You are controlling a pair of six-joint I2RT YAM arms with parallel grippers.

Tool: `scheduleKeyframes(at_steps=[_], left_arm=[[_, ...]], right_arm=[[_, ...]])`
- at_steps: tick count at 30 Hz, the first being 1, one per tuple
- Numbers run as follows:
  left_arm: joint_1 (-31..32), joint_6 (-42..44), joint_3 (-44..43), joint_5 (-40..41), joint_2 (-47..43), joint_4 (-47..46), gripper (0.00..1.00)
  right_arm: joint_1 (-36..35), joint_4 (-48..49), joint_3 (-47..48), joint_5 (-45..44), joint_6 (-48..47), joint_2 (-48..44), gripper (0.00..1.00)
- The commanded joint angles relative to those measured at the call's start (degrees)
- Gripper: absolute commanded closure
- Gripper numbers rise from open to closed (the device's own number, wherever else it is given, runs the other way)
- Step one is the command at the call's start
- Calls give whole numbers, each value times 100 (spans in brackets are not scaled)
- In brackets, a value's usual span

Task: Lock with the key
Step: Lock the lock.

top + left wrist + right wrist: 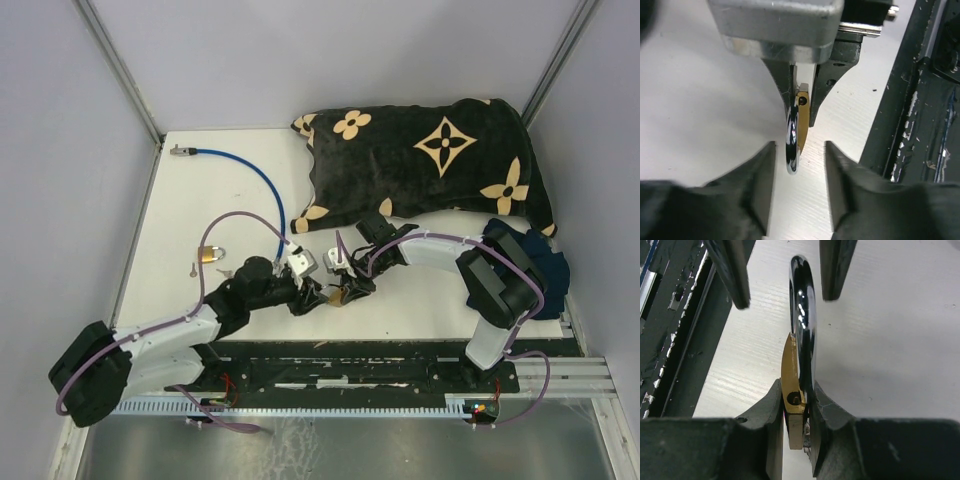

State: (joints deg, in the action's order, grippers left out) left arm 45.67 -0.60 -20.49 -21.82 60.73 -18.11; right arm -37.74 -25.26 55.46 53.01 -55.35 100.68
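A brass padlock (793,371) with a chrome shackle (804,305) stands edge-on just above the white table. My right gripper (797,386) is shut on its brass body (803,125). The shackle (792,145) reaches into the gap of my left gripper (799,150), which is open, its fingers (757,175) clear of the metal on both sides. From above, the two grippers, left (312,297) and right (345,285), meet nose to nose at the table's near middle. I cannot pick out the key for certain; a bit of silvery metal shows behind the lock body.
A second brass padlock (210,253) lies left, with small metal pieces (193,268) beside it. A blue cable (245,170) curves from the back left to a silver block (301,263). A black flowered cushion (430,160) fills the back right. The black base rail (380,365) runs along the near edge.
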Motion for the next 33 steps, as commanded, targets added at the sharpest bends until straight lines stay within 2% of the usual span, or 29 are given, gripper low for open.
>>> scheduleKeyframes(at_steps=[1,2,5,9,12,15,22,25,29,33], left_arm=[[54,-577,376,743,-832,-928,42],[49,-595,473,819,-1004,-1068,35],[42,-669,732,1023,-1441,-1289,28],[52,-498,1347,1134,-1728,-1855,26],[54,-342,1997,946,-1551,-3055,26],[55,-11,2289,1064,-965,-3900,26],[104,576,1920,761,1010,-5159,28],[130,699,1775,629,1991,-5875,29],[144,604,1668,524,2876,-7130,31],[153,398,1379,447,3257,-7287,35]], right_arm=[[28,209,141,482,-131,-203,98],[26,187,149,489,-160,-201,98],[36,126,173,501,-213,-181,98],[103,90,185,598,-213,-172,98],[226,178,194,741,-56,-135,98],[311,288,177,828,104,-91,98],[369,609,99,889,410,-117,98],[412,701,89,963,526,-147,98],[504,933,54,1125,830,-241,98],[546,995,35,1225,890,-311,98]])
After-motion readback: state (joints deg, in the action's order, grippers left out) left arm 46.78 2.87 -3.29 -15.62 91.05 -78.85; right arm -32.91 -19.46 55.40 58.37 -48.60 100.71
